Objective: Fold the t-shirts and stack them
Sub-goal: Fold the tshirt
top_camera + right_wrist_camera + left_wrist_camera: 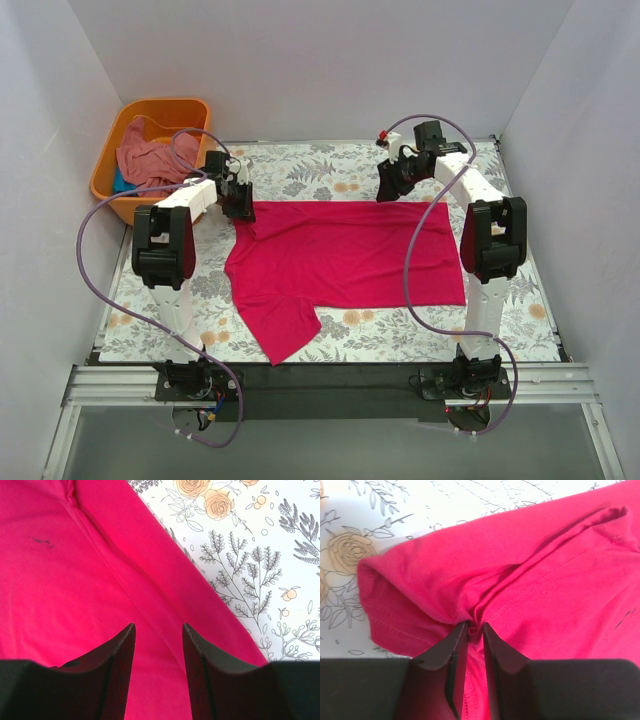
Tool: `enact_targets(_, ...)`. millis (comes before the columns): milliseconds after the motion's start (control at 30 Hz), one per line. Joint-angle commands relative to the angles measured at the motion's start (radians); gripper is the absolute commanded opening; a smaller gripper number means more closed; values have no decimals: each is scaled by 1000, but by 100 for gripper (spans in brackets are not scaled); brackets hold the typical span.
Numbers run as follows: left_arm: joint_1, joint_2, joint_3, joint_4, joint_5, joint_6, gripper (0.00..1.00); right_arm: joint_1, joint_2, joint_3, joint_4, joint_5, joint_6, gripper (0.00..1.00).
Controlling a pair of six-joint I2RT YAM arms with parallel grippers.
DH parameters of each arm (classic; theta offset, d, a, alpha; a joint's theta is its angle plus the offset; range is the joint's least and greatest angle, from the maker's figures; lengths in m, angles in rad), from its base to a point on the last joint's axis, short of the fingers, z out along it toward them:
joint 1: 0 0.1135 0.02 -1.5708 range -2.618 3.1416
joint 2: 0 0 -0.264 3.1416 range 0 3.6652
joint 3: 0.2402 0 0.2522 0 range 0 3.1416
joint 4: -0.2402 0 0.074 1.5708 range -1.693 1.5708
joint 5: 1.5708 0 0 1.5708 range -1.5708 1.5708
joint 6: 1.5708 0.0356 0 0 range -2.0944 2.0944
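Observation:
A crimson-pink t-shirt (340, 255) lies spread on the floral table cloth (300, 160), one sleeve pointing toward the near edge. My left gripper (240, 207) is at its far left corner. In the left wrist view the gripper (474, 625) is shut on a bunched fold of the crimson cloth (545, 580) beside the sleeve hem. My right gripper (397, 186) hovers at the shirt's far right edge. In the right wrist view this gripper (159, 626) is open over flat crimson cloth (60, 580), gripping nothing. A salmon-pink t-shirt (150, 160) and a bit of a teal one (122, 183) lie in the tub.
An orange plastic tub (160, 103) stands off the table's far left corner. White walls close in the back and both sides. Purple cables loop from both arms over the cloth. Bare floral cloth shows around the shirt.

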Motion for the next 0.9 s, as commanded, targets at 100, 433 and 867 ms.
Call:
enact_targets(100,-16,-72,16,-8,-24,15,29,-4,-50,-5,-43,-10,-38,49)
enact_targets(433,-16,-86,56,-13,-85,21,30,-17,-52,-11,-58,-15,-54,49)
enact_targets(867,-18,-81,59,-30,-70,32,27,-24,-44,-10,-65,-10,-62,48)
